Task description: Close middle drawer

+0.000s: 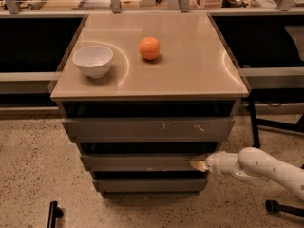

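The middle drawer (142, 162) is a wide grey face panel in the cabinet, between the taller scratched top drawer face (147, 127) and the slimmer bottom drawer face (149, 184). It stands out only slightly from the cabinet front. My gripper (198, 164) comes in from the right on a white arm and its pale tip touches the right end of the middle drawer's face.
A white bowl (93, 60) and an orange (149, 48) sit on the beige cabinet top (190, 65). A black object (53, 214) lies on the speckled floor at the lower left. Black chair legs (275, 127) stand at the right.
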Robot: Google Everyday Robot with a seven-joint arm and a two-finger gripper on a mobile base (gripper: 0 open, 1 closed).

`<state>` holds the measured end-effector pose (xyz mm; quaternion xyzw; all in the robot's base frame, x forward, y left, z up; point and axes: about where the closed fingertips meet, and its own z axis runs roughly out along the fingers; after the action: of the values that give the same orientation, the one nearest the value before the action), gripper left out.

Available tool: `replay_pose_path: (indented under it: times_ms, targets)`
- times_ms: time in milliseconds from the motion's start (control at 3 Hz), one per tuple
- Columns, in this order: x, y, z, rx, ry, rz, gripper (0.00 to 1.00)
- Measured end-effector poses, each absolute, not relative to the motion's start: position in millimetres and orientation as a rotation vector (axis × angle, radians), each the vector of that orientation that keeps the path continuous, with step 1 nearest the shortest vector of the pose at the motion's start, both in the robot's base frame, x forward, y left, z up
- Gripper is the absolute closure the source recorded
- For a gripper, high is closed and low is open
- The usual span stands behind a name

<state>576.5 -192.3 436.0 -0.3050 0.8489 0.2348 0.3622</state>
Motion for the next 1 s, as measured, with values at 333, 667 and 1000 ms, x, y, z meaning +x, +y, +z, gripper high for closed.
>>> replay_pose_path:
  times_ms: [333, 667, 1000]
  targets:
    - [576.4, -192.3, 436.0, -0.785, 2.186, 0.605, 0.81]
    - [574.1, -193.3, 436.0, -0.784, 2.187, 0.605, 0.58]
    - [538.1, -204.4, 439.1, -0.765, 2.224, 0.612, 0.35]
